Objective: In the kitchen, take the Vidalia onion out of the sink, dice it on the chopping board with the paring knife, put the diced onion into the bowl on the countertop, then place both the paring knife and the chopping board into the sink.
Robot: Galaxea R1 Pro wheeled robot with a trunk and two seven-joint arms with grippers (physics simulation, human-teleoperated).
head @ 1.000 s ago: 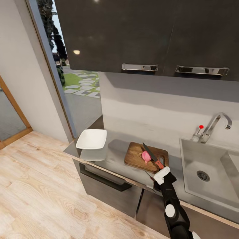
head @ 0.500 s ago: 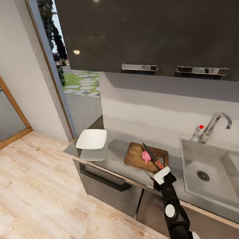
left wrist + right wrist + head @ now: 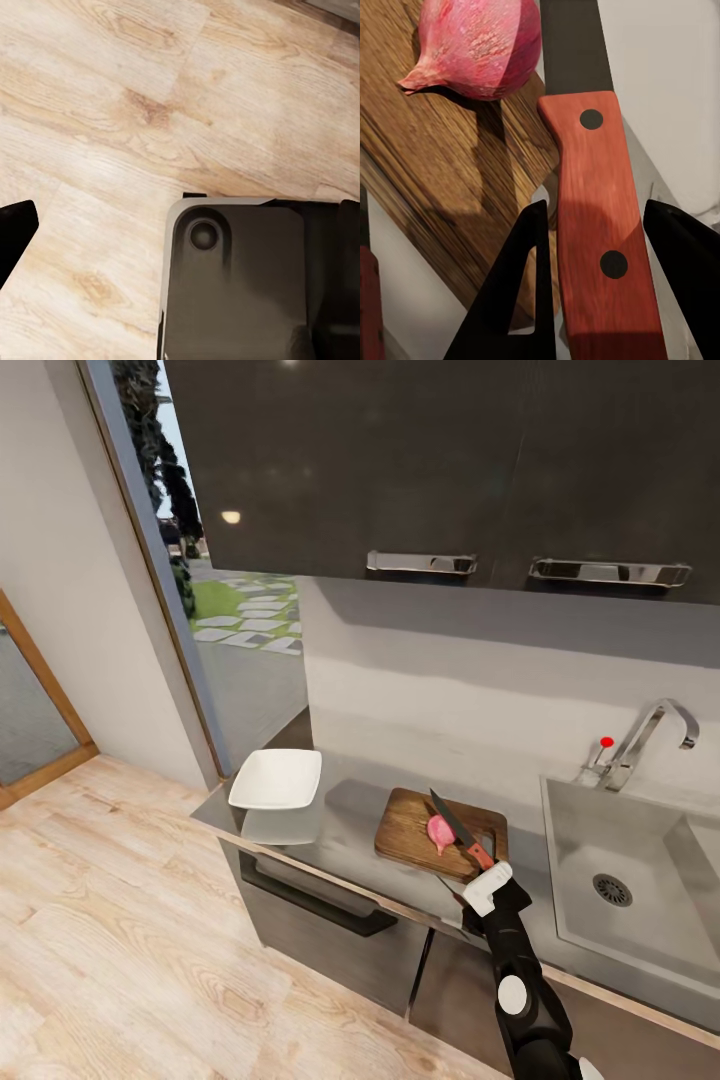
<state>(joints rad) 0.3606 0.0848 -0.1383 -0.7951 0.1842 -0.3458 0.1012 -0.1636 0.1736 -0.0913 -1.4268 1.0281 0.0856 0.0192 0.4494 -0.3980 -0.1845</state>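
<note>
Head view, lower right of the frame: the right arm rises from the bottom edge to the front lip of the desk (image 3: 350, 830), its right gripper (image 3: 478, 865) at the paring knife (image 3: 458, 828). In the right wrist view the two dark fingers (image 3: 521, 289) stand on either side of the red handle (image 3: 596, 225); whether they press on it or stand just clear I cannot tell. The knife lies aslant over the near right part of the chopping board (image 3: 420, 825), blade pointing toward the wall. Just beside the blade, on the board, lies the pink onion (image 3: 440, 832). Left of the board, near the desk's end, sits the white bowl (image 3: 277, 778). Right of the board is the sink (image 3: 620, 860), faucet (image 3: 650, 740) behind it. The left wrist view looks down on wooden floor (image 3: 112, 112); the left fingers' state cannot be told.
</note>
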